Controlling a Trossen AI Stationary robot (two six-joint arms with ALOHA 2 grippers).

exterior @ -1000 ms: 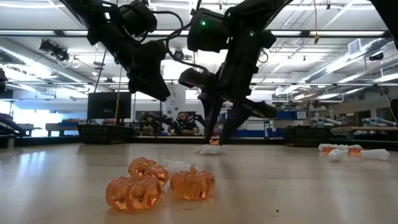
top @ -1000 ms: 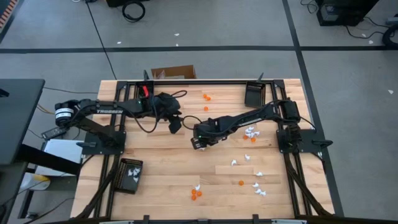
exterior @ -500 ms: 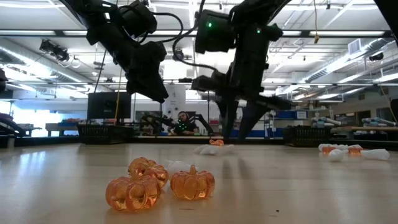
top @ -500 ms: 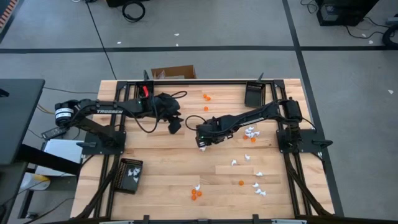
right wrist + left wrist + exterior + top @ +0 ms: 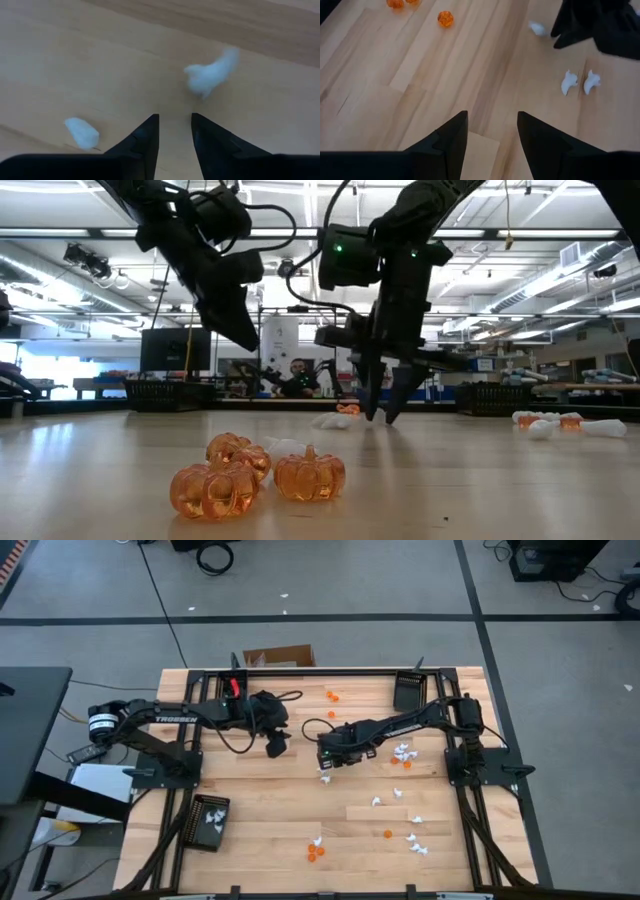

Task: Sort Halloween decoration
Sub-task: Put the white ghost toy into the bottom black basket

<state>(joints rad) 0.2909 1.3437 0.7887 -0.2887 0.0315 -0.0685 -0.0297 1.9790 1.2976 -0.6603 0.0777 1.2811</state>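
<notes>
Near the wooden counter's (image 5: 260, 800) centre, right tool (image 5: 327, 766), narrowly parted and empty, hovers over a small white trinket (image 5: 210, 75) at its twelve o'clock, needing descent and closure.

A: Right gripper (image 5: 175, 131), we see its fingers (image 5: 146, 137) apart, nothing between, over bare wooden table (image 5: 75, 60).
B: Two white trinkets: blurred one (image 5: 210, 74) ahead, another (image 5: 82, 132) off beside one finger.
</notes>
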